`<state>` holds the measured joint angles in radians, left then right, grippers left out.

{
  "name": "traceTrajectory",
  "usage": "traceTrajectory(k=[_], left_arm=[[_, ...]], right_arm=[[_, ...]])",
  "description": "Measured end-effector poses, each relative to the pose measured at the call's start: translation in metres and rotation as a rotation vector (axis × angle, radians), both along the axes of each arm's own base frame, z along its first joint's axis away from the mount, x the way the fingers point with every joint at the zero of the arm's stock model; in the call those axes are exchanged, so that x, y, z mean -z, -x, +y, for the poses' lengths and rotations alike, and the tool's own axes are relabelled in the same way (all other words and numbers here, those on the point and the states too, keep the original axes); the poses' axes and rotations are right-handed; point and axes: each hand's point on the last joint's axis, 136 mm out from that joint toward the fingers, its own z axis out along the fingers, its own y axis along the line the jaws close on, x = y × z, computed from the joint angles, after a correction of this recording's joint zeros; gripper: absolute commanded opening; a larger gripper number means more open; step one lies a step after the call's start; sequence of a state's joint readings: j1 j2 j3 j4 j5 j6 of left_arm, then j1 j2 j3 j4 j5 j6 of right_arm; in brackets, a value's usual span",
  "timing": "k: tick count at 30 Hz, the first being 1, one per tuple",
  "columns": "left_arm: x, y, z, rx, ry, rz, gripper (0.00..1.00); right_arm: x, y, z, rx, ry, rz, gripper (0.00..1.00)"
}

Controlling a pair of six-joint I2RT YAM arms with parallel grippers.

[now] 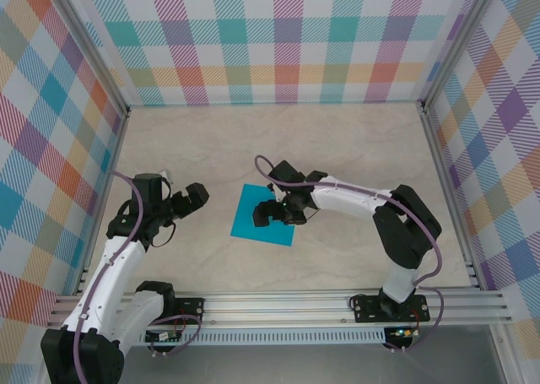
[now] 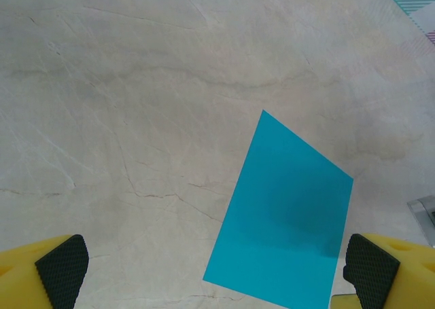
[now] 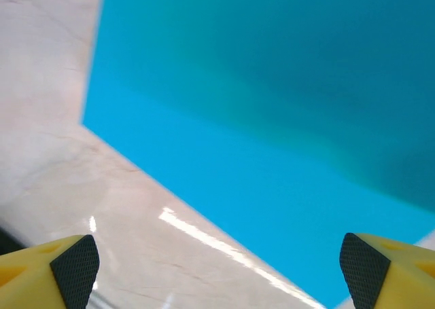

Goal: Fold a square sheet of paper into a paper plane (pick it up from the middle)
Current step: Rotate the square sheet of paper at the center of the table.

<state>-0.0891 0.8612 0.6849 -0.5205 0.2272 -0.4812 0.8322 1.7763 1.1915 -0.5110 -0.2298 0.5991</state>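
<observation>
The square sheet of paper is teal-blue and lies flat on the marble-look table near the middle. My right gripper hovers low over it, open, with nothing between its yellow, black-padded fingers. In the right wrist view the sheet fills the upper part, one straight edge running diagonally just ahead of the right gripper. My left gripper stands open to the left of the sheet, apart from it. The left wrist view has the sheet ahead and to the right, between the wide-spread fingers of the left gripper.
Plaid walls enclose the table on the left, back and right. An aluminium rail carrying both arm bases runs along the near edge. Bare tabletop stretches behind the sheet and to its right.
</observation>
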Motion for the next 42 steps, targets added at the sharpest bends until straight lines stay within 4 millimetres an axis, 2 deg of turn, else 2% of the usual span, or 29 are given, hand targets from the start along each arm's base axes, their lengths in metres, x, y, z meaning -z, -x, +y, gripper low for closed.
traceTrajectory(k=[4,9,15,18,25,29,35,42], left_arm=[[0.000,0.000,0.001,-0.001,-0.005,-0.001,1.00],[-0.001,0.000,0.002,-0.006,-0.010,-0.007,1.00],[-0.004,0.002,0.002,-0.007,-0.008,-0.015,1.00],[-0.003,0.007,0.003,-0.007,-0.012,0.013,1.00],[-0.028,0.008,0.003,-0.007,-0.015,-0.011,1.00],[-0.036,0.012,0.003,0.009,-0.025,-0.002,1.00],[-0.031,0.020,0.008,0.006,-0.060,0.040,1.00],[-0.029,0.030,0.010,0.005,-0.064,0.017,1.00]], right_arm=[[-0.004,0.007,0.024,0.026,-0.068,0.030,0.94],[0.014,0.011,0.033,0.049,-0.061,0.079,0.93],[0.034,0.013,0.020,0.062,0.004,0.088,0.93],[0.036,0.012,0.017,0.049,0.007,0.073,0.93],[0.036,0.010,-0.003,0.035,0.024,0.039,0.93],[0.036,0.009,-0.008,0.037,0.033,0.035,0.93],[0.030,0.013,-0.019,0.053,0.062,0.043,0.93],[0.003,0.009,-0.029,0.095,0.069,-0.019,0.93]])
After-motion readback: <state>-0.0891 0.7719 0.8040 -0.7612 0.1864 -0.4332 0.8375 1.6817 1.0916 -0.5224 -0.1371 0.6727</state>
